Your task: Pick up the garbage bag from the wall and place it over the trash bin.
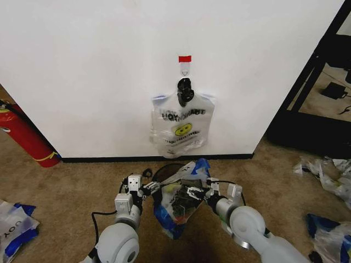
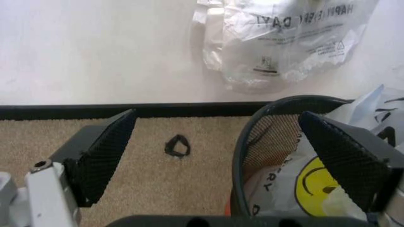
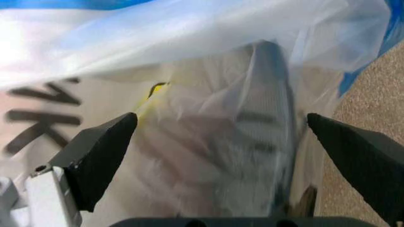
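While both arms reach low over the carpet, the scene reads as follows.

Left claw (image 1: 152,186): fingers spread wide, holding nothing, one finger (image 2: 101,153) over bare carpet and the other inside the bin's rim.
Right claw (image 1: 192,193): fingers parted wide, pressed close against the plastic, gripping nothing that can be seen.
Garbage bag (image 1: 178,205): draped over and into the trash bin, blue edges showing, yellow smiley face (image 2: 313,182) inside the mesh.
Trash bin (image 2: 249,142): black mesh, standing on the carpet near the baseboard.
Bundle of bags (image 1: 182,129): hangs from a black clip (image 1: 185,90) on the wall (image 1: 82,71), below a hook with red tape (image 1: 185,58).
Writing: "HAPPY ... DAY" on the hanging bundle, seen reversed; smaller print unreadable.
Fire extinguisher (image 1: 24,134): red, against the wall at left.
Loose bags (image 1: 13,227): scattered on the carpet at both sides.
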Available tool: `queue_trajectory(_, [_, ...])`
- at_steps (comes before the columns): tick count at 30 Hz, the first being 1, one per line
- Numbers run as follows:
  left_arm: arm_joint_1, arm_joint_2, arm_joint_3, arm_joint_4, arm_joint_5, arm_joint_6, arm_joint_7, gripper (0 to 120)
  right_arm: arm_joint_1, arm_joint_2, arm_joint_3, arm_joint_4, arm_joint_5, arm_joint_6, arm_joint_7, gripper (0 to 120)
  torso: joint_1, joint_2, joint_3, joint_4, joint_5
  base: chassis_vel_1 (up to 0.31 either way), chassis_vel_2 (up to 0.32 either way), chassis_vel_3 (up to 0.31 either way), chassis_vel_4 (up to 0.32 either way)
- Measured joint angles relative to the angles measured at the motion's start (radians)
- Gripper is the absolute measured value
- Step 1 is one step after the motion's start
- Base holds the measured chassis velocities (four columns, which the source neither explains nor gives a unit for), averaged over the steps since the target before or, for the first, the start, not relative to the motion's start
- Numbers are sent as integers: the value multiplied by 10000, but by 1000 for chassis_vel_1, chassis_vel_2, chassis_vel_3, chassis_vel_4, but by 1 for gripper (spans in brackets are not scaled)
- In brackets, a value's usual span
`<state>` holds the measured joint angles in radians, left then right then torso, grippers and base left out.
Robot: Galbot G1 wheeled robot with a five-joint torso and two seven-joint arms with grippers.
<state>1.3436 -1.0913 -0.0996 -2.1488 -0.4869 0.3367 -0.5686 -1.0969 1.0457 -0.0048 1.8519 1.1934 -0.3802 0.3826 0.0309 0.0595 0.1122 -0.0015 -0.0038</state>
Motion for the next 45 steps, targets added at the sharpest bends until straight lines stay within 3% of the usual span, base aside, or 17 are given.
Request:
queue_trajectory(7, [-17, 6, -17, 76, -7, -15, -3, 100, 493, 171, -279, -502, 45, -310, 130, 98, 0, 2, -1, -5, -2, 0, 0, 0, 0])
queue_trajectory(20, [-216, -2, 40, 245, -52, -81, -19, 100, 854, 115, -514, -644, 233, -1308, 401, 47, -1, 4, 0, 1, 6, 0, 0, 0, 0])
queue_trajectory(22, [-229, 2, 41, 245, -55, -83, -20, 100, 834, 93, -515, -579, 229, -1359, 461, 46, -1, 4, 0, 6, 7, 0, 0, 0, 0])
queue_trajectory(30, [-275, -7, 54, 182, -68, -118, -24, 100, 273, -391, -306, 3, -159, -1555, 589, 15, 1, -2, 3, 4, 6, 0, 0, 0, 0])
queue_trajectory(32, [-290, -8, 54, 105, -74, -121, -24, 100, -16, -530, -230, 245, -494, -1178, 477, 8, 2, -3, 4, 2, 5, 0, 0, 0, 0])
queue_trajectory(34, [-293, 19, 28, -65, -78, -195, 41, 100, -414, -656, -99, 455, -1229, -86, -100, 0, 1, -3, 3, -1, 1, 0, 0, 0, 0])
queue_trajectory(35, [-293, 19, 28, -65, -78, -195, 41, 100, -414, -656, -99, 455, -1229, -86, -100, 0, 1, -3, 3, -1, 1, 0, 0, 0, 0])
queue_trajectory(40, [-143, 206, -55, -314, 912, -1105, 971, 100, -1070, -640, 448, 476, -2874, 2857, -1835, 0, 1, -3, 1, -1, 2, 0, 0, 0, 0])
queue_trajectory(41, [-143, 206, -55, -314, 912, -1105, 971, 100, -1070, -640, 448, 476, -2874, 2857, -1835, 0, 1, -3, 1, -1, 2, 0, 0, 0, 0])
queue_trajectory(45, [142, 317, -111, -390, 2321, -2153, 2121, 100, -1371, -553, 808, 381, -3750, 4557, -2493, 0, 1, -3, 1, 0, 0, 0, 0, 0, 0])
